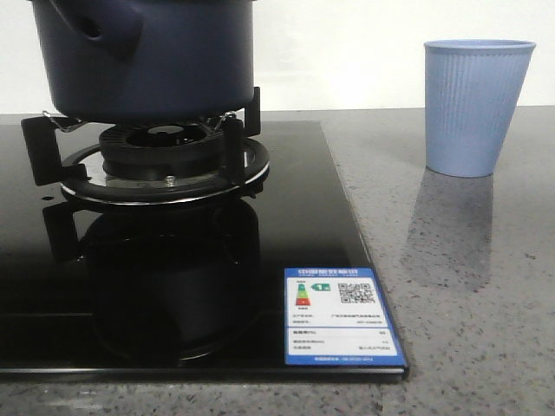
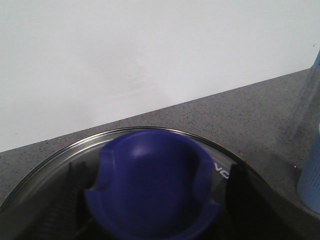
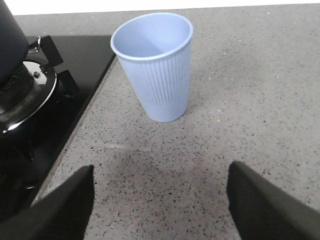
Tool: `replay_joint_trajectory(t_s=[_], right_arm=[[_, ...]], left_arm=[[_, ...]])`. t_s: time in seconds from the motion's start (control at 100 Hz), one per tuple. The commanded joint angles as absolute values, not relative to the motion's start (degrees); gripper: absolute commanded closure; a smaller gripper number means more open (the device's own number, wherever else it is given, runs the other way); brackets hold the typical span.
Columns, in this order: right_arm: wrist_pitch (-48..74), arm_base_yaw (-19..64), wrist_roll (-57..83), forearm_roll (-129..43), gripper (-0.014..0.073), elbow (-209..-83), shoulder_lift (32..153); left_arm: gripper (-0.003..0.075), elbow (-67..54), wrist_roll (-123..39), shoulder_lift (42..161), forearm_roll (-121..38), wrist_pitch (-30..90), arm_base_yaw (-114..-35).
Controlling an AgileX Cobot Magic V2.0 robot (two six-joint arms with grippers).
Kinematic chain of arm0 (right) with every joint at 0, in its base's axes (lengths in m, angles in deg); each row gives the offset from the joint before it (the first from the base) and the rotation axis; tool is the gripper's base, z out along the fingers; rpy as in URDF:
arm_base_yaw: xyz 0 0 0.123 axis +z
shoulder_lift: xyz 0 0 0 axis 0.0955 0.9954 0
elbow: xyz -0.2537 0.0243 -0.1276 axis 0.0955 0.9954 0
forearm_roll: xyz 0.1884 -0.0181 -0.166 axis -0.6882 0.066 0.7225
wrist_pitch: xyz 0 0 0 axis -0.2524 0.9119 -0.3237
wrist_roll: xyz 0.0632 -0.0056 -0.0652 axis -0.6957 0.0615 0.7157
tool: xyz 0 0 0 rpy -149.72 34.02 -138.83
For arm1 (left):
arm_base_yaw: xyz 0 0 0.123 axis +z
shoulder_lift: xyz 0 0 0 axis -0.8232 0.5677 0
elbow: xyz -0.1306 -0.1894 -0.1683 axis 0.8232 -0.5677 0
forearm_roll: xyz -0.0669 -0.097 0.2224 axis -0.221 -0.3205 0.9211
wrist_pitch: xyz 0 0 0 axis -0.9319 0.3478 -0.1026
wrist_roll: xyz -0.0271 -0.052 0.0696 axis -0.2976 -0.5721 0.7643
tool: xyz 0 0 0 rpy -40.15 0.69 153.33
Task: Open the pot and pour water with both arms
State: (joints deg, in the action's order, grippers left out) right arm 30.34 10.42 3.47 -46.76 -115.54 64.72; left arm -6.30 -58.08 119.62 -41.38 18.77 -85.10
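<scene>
The dark navy pot (image 1: 165, 61) sits on the gas burner (image 1: 165, 160) at the back left, its stubby side knob (image 1: 104, 30) facing me. In the left wrist view its glass lid with a steel rim (image 2: 45, 165) carries a deep blue knob (image 2: 150, 175). My left gripper (image 2: 159, 212) is open, with a dark finger on each side of that knob. My right gripper (image 3: 160, 200) is open and empty over the speckled countertop, short of the light blue ribbed cup (image 3: 157, 70). An edge of the pot (image 3: 10, 40) shows in the right wrist view. Neither arm shows in the front view.
The cup (image 1: 473, 104) stands upright on the grey stone counter, to the right of the black glass cooktop (image 1: 173, 303). It also shows at the edge of the left wrist view (image 2: 311, 170). A blue energy label (image 1: 340, 316) sits at the cooktop's front right corner. A white wall stands behind.
</scene>
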Motion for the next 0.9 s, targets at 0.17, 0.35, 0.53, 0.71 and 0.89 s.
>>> replay_joint_trajectory(t_s=[0.17,0.35,0.53,0.71,0.89], right_arm=[[26.7,10.4,4.0,-47.1,0.0116,-117.7,65.4],[26.6,10.4,4.0,-47.1,0.0116,-117.6,65.4],[24.9,10.4,4.0,-47.8,0.0116,-116.5,65.4],[21.1,10.4,4.0,-48.5,0.0116,-114.6,65.8],[18.6,11.3,7.4,-51.1,0.0116,-114.5,68.9]], left_arm=[[0.0314,-4.1,-58.0,118.2,-41.4,14.2,-85.6],[0.0314,-4.1,-58.0,117.4,-41.4,14.0,-85.5],[0.0314,-4.1,-58.0,114.8,-41.4,13.1,-85.3],[0.0314,-4.1,-58.0,111.9,-41.4,12.8,-83.1],[0.0314,-4.1,-58.0,108.9,-41.4,13.0,-80.3]])
